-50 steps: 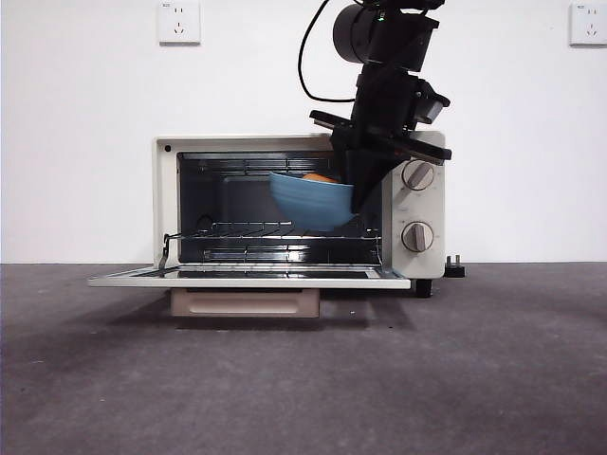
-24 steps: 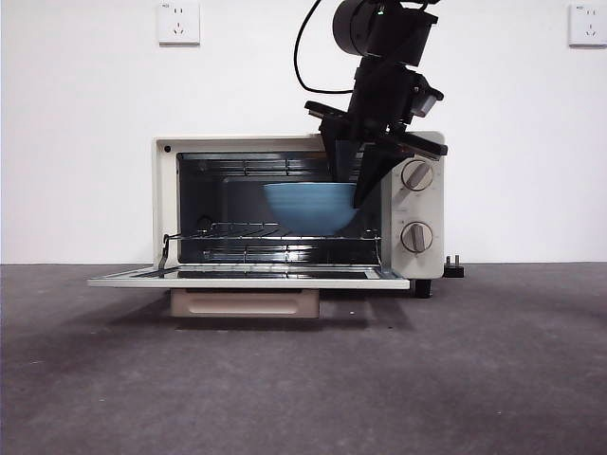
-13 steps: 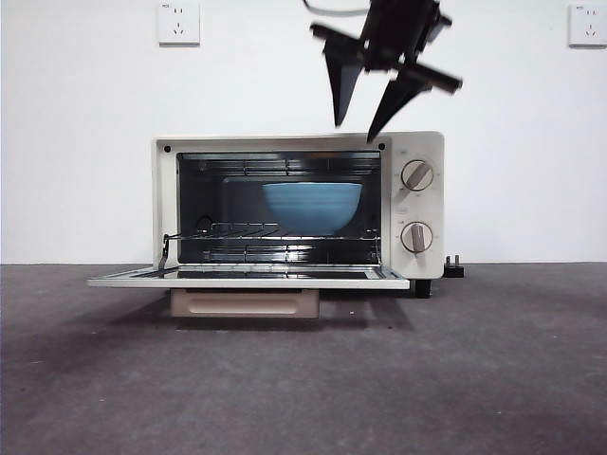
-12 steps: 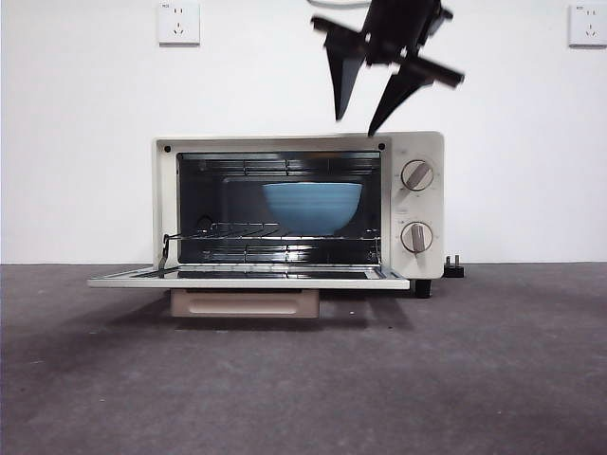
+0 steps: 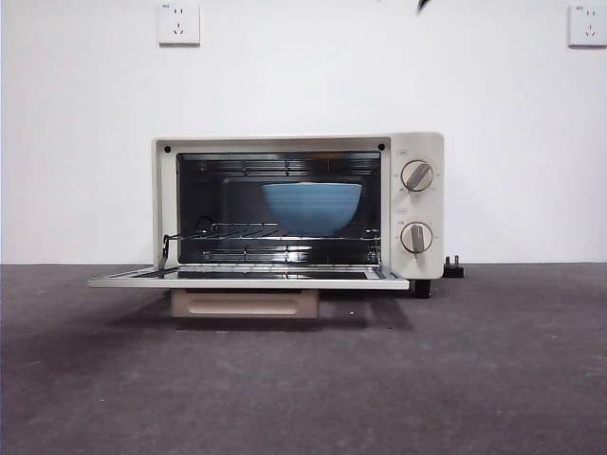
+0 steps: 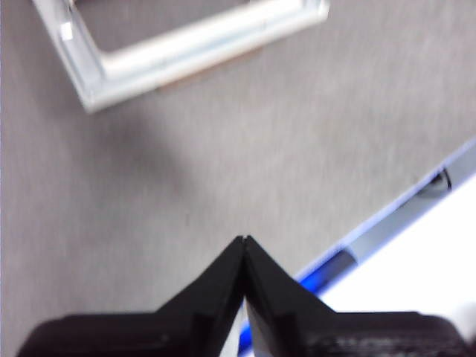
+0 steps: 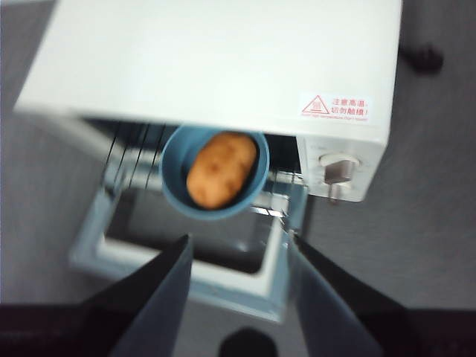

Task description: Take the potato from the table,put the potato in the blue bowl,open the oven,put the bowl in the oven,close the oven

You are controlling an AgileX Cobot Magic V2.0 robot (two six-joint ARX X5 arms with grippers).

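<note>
The cream oven (image 5: 422, 204) stands on the table (image 5: 303, 379) with its door (image 5: 247, 279) folded down flat. Inside, the blue bowl (image 5: 312, 207) rests on the wire rack. From above, the right wrist view shows the potato (image 7: 221, 169) lying in the blue bowl (image 7: 169, 181) at the mouth of the oven (image 7: 208, 59). My right gripper (image 7: 238, 242) hangs open and empty high above the oven; only its black tip (image 5: 422, 5) shows at the front view's top edge. My left gripper (image 6: 244, 241) is shut and empty over bare table near a corner of the door (image 6: 111, 67).
Two knobs (image 5: 416, 175) sit on the oven's right panel. A black plug (image 5: 455, 267) lies behind the oven's right side. The table's edge with a blue strip (image 6: 327, 268) runs close to the left gripper. Two wall sockets (image 5: 178, 21) are on the white wall.
The right gripper let go of the bowl, rose open above the oven and left the front view almost entirely. The bowl stays on the rack.
</note>
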